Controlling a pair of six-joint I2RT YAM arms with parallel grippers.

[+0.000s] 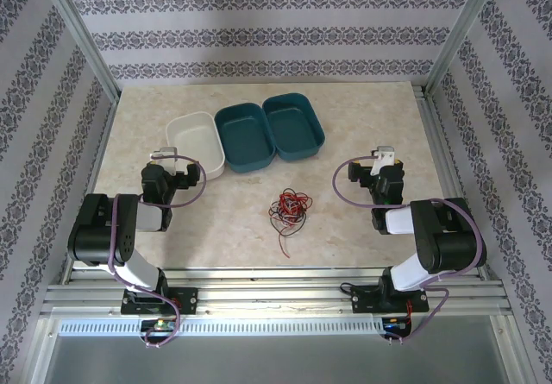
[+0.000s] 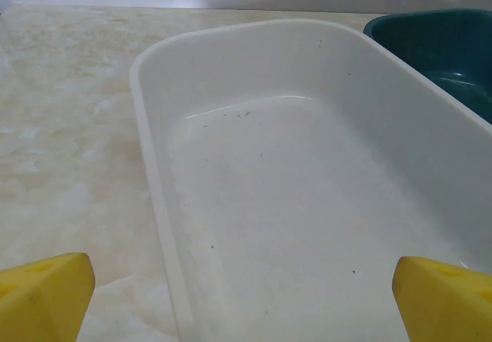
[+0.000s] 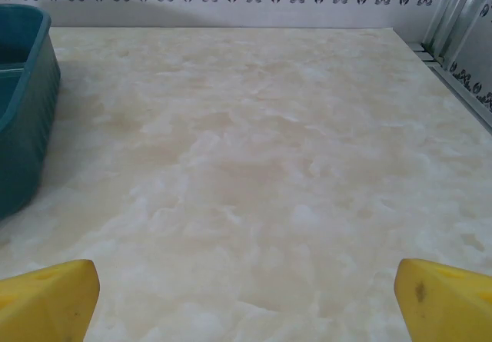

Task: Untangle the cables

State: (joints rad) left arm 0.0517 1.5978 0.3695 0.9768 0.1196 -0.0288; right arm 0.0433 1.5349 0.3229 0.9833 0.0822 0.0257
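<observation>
The cables lie as a small tangle of red, black and white wires on the marble table, midway between the two arms, with one red strand trailing toward the near edge. My left gripper rests at the near end of the white bin, well left of the tangle. In the left wrist view its yellow fingertips stand wide apart with nothing between them. My right gripper sits to the right of the tangle, over bare table. Its yellow fingertips are likewise spread wide and empty.
Two teal bins stand side by side behind the cables, next to the white bin. A teal bin's wall shows at the left of the right wrist view. Aluminium frame rails border the table.
</observation>
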